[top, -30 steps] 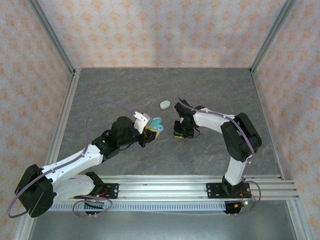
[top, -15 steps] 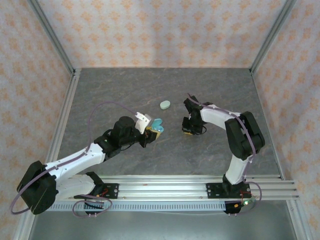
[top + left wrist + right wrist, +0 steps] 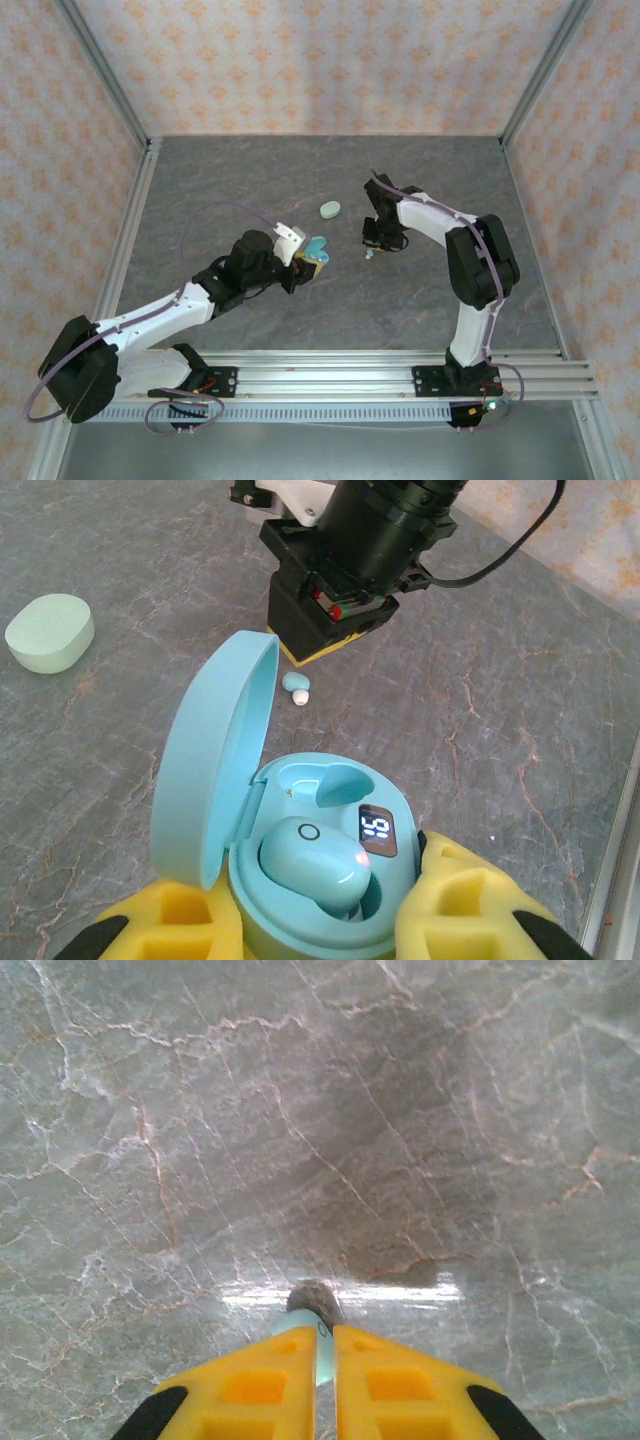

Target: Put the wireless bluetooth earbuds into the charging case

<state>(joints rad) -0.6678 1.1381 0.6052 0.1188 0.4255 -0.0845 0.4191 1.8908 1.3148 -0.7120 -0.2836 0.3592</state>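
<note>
Left arm is stretching low toward the far right. I am seeing the left gripper (image 3: 318,912) clamping the open blue case (image 3: 215,750), with the seated earbud (image 3: 315,865) inside. Right arm is bending left; the right gripper (image 3: 325,1355) is pointing down, fingers nearly together, at the loose earbud (image 3: 296,685) on the table (image 3: 250,180). I cannot tell if it is gripped.

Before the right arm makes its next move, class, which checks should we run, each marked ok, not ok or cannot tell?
1. The blue case open: ok.
2. The left gripper shut on the blue case: ok.
3. An empty slot free beside the seated earbud: ok.
4. The loose earbud held by the right gripper: cannot tell; jaws nearly shut, earbud at their tips.
5. The mint case closed, apart from both grippers: ok.
</note>
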